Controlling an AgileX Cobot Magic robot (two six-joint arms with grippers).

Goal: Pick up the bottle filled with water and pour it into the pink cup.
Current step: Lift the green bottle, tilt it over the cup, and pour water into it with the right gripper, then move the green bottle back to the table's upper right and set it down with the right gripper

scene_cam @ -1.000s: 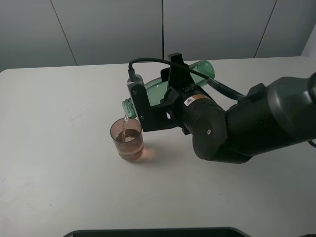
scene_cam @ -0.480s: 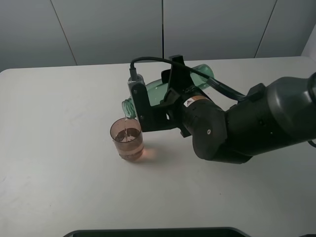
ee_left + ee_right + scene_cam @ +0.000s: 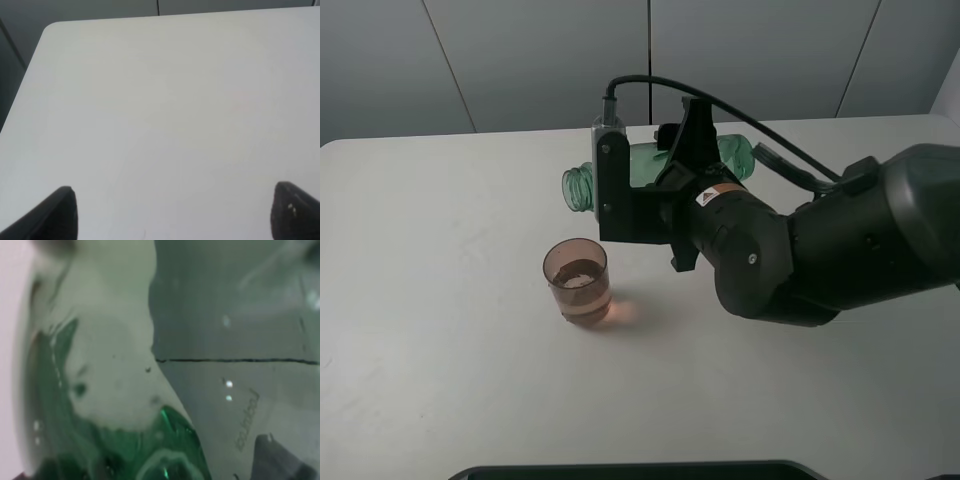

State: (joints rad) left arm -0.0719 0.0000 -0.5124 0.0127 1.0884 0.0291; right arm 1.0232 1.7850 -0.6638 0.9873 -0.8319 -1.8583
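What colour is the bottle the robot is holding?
A see-through green plastic bottle, clearest in the exterior high view.

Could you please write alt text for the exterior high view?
The right gripper holds the green bottle about level above a white table, its open mouth pointing to the view's left. The pink cup stands upright near the mouth, partly filled; no stream shows.

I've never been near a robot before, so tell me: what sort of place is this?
Most likely a robot test lab, not a kitchen. There is a plain white table with grey wall panels behind it, and a black robot arm holding a green bottle sideways near a pink cup.
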